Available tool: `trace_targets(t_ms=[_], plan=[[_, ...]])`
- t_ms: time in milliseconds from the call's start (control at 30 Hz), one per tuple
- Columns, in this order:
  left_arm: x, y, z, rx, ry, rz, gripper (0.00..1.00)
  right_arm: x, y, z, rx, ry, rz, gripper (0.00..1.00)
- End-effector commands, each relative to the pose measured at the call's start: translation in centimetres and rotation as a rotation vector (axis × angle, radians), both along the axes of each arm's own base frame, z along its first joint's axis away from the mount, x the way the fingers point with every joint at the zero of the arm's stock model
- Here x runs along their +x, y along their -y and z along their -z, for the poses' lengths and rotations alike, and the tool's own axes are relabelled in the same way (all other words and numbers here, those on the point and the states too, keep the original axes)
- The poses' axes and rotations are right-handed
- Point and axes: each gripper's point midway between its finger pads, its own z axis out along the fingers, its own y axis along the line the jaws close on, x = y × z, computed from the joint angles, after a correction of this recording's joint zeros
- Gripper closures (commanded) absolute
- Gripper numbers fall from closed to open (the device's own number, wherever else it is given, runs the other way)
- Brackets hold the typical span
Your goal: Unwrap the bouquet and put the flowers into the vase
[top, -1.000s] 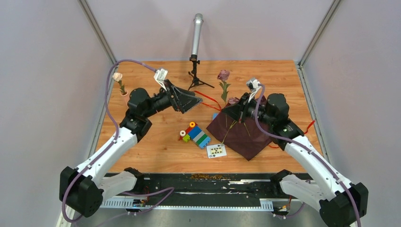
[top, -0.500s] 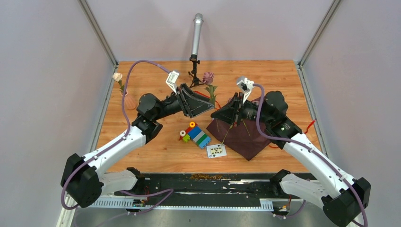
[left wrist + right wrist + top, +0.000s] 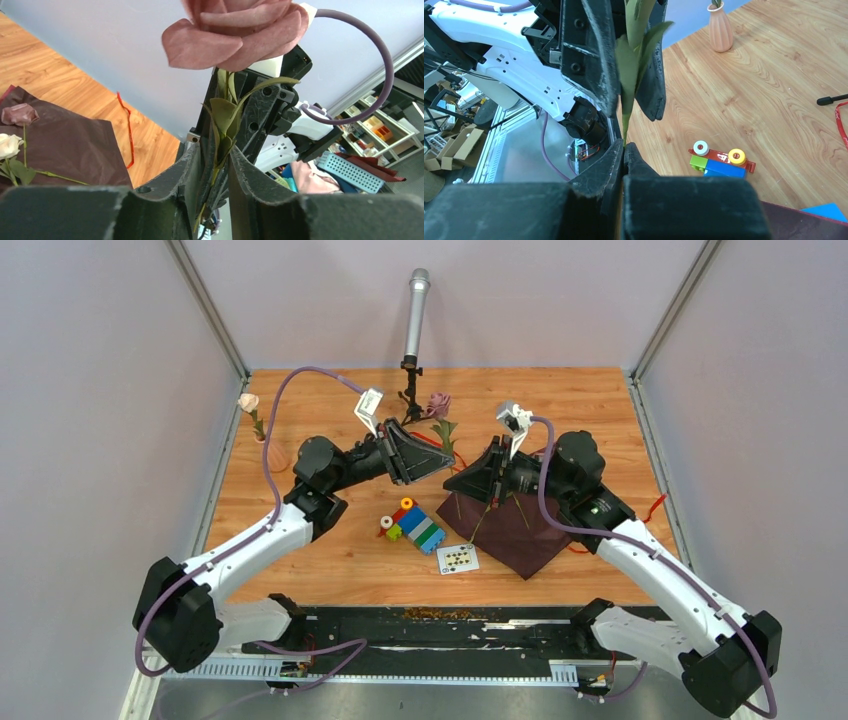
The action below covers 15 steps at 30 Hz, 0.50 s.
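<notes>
Vase (image 3: 720, 31) of ribbed salmon pink stands near the table's far left edge, one cream rose (image 3: 248, 401) upright in its neck. Over mid-table we see both arms meet at a purple rose (image 3: 438, 403). The right gripper (image 3: 624, 150) is pressed together on the foot of its stem. The left gripper (image 3: 215, 160) has its fingers narrowly apart on either side of stem and leaves, and we cannot tell whether they press it.

The maroon wrap (image 3: 520, 535) lies spread flat under the right arm, well apart from the vase. A second purple rose (image 3: 17, 114) and a second cream rose (image 3: 9, 145) lie on it, and red ribbon (image 3: 127, 127) trails beside its edge. Toy blocks (image 3: 415, 525) and a dotted card (image 3: 458, 558) sit just left of the wrap, and bare wood runs from them toward the vase. A microphone on a tripod (image 3: 414, 310) stands at the far edge. The table (image 3: 330, 560) is light wood, and pale wall panels (image 3: 100, 440) enclose it.
</notes>
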Motion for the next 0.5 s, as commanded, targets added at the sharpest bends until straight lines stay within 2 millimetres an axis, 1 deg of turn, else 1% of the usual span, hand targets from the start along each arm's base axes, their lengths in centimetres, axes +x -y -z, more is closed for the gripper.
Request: trace_targets(t_ms=[0, 33, 133, 200, 233, 300, 333, 400, 433, 467], plan=[[-0.78, 0.07, -1.4, -0.029, 0.045, 0.027, 0.72, -0.33, -0.21, -2.66, 0.04, 0.072, -0.021, 1.0], [-0.77, 0.06, -1.42, -0.03, 0.044, 0.026, 0.78, -0.27, -0.2, -2.61, 0.037, 0.072, -0.018, 1.0], [-0.79, 0.01, -1.53, -0.032, 0.05, 0.022, 0.88, -0.1, -0.23, -2.37, 0.029, 0.067, -0.01, 1.0], [-0.82, -0.06, -1.62, -0.034, 0.058, 0.016, 0.98, 0.0, -0.23, -2.27, 0.026, 0.065, -0.005, 1.0], [-0.81, -0.07, -1.61, -0.032, 0.061, 0.015, 1.0, 0.04, -0.23, -2.26, 0.024, 0.064, -0.002, 1.0], [-0.71, -0.07, -1.5, -0.02, 0.07, 0.008, 1.0, 0.13, -0.15, -2.27, 0.02, 0.067, 0.005, 1.0], [-0.69, -0.03, -1.43, -0.014, 0.072, 0.007, 1.0, 0.17, -0.11, -2.21, 0.015, 0.066, 0.01, 0.97], [-0.51, -0.07, -1.39, -0.008, 0.078, -0.003, 1.0, 0.36, -0.01, -2.11, 0.007, 0.066, 0.023, 0.87], [-0.4, -0.1, -1.39, -0.005, 0.086, -0.013, 1.0, 0.39, 0.06, -2.11, 0.004, 0.066, 0.03, 0.82], [-0.26, -0.23, -1.57, -0.001, 0.097, -0.03, 1.0, 0.54, 0.15, -2.1, 0.0, 0.068, 0.041, 0.74]])
